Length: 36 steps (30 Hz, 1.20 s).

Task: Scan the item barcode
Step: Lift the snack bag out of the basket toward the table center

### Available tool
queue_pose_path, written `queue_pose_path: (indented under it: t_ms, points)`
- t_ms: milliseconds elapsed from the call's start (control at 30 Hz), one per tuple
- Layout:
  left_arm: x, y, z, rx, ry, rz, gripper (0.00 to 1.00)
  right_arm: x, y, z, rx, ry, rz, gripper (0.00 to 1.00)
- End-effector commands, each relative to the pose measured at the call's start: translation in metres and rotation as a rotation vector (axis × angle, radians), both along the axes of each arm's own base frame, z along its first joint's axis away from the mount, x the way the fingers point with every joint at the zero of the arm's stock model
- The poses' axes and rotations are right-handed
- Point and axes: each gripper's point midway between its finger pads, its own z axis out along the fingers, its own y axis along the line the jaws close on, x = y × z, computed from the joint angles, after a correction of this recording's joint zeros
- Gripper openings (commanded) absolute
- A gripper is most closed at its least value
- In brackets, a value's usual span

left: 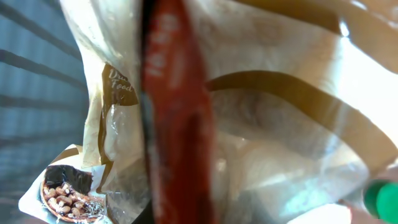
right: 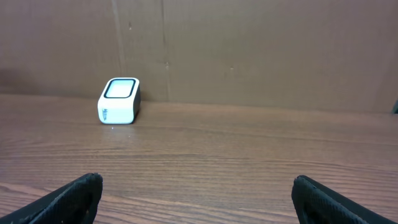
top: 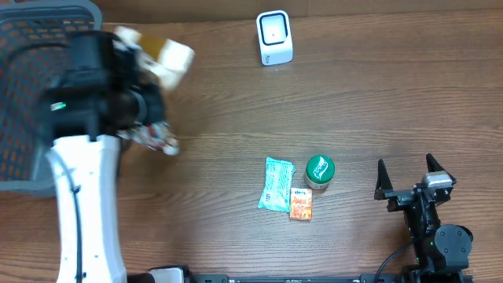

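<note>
I make out only "Food" under a cut-off "D…" on the snack bag (left: 118,87), on its brown label. Print on scanner (right: 119,101), green jar lid (top: 320,167), teal packet (top: 276,185) and orange packet (top: 301,203): unreadable.

The table (top: 393,94) lies bare across its middle and right, so the white scanner (top: 273,37) near the far edge can be reached from the left, the right and the front. The only clutter there is a tight cluster near the front: a teal packet (top: 276,184), a green-lidded jar (top: 319,171) and a small orange box (top: 301,203). The grey basket (top: 16,118) and the left arm (top: 82,196) fill the left side.
</note>
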Motion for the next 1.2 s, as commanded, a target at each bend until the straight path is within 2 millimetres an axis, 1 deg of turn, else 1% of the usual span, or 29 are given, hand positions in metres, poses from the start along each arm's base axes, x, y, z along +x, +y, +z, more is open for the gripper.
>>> queue_pose_path:
  t_ms: [0, 133, 200, 267, 367, 467, 567, 633, 733, 800, 900, 1000, 1033, 1067, 1100, 1133, 1167]
  points:
    - [-0.008, -0.034, -0.045, -0.043, 0.102, -0.017, 0.04, 0.0, -0.002, -0.002, -0.001, -0.004, -0.009, 1.0]
    - [-0.019, -0.072, -0.102, -0.04, 0.178, -0.074, 0.04, 0.0, -0.002, -0.002, -0.001, -0.004, -0.008, 1.0]
    - [-0.027, -0.08, -0.127, -0.013, 0.203, -0.06, 0.04, 0.0, -0.002, -0.002, -0.001, -0.004, -0.009, 1.0]
    - [-0.033, -0.082, -0.149, 0.02, 0.214, -0.011, 0.04, 0.0, -0.002, -0.002, -0.001, -0.004, -0.008, 1.0]
    - [-0.04, -0.074, -0.175, 0.077, 0.208, 0.107, 0.04, 0.0, -0.002, -0.002, -0.001, -0.004, -0.008, 1.0]
    - [-0.051, -0.072, -0.197, 0.059, 0.227, 0.204, 0.04, 0.0, -0.002, -0.002, -0.001, -0.004, -0.009, 1.0]
    - [-0.063, -0.073, -0.216, 0.04, 0.259, 0.209, 0.05, 0.0, -0.002, -0.002, -0.001, -0.004, -0.008, 1.0]
    - [-0.069, -0.073, -0.225, 0.031, 0.28, 0.204, 0.06, 0.0, -0.002, -0.002, -0.001, -0.004, -0.008, 1.0]
    - [-0.076, -0.073, -0.233, 0.031, 0.299, 0.202, 0.09, 0.0, -0.002, -0.002, -0.001, -0.004, -0.009, 1.0]
    - [-0.078, -0.072, -0.236, 0.033, 0.301, 0.203, 0.11, 0.0, -0.002, -0.002, -0.001, -0.004, -0.009, 1.0]
    - [-0.078, -0.072, -0.239, 0.032, 0.301, 0.203, 0.16, 0.0, -0.002, -0.002, -0.001, -0.004, -0.008, 1.0]
    - [-0.079, -0.072, -0.242, 0.037, 0.309, 0.203, 0.18, 0.0, -0.002, -0.002, -0.001, -0.004, -0.008, 1.0]
    - [-0.079, -0.072, -0.242, 0.037, 0.311, 0.203, 0.23, 0.0, -0.002, -0.002, -0.001, -0.004, -0.008, 1.0]
    - [-0.079, -0.072, -0.243, 0.038, 0.314, 0.203, 0.34, 0.0, -0.002, -0.002, -0.001, -0.004, -0.008, 1.0]
    - [-0.079, -0.072, -0.243, 0.036, 0.316, 0.202, 0.52, 0.0, -0.002, -0.002, -0.001, -0.004, -0.008, 1.0]
    - [-0.08, -0.073, -0.243, 0.034, 0.318, 0.201, 0.58, 0.0, -0.002, -0.002, -0.001, -0.004, -0.008, 1.0]
    - [-0.08, -0.073, -0.243, 0.033, 0.318, 0.201, 0.58, 0.0, -0.002, -0.002, -0.001, -0.004, -0.009, 1.0]
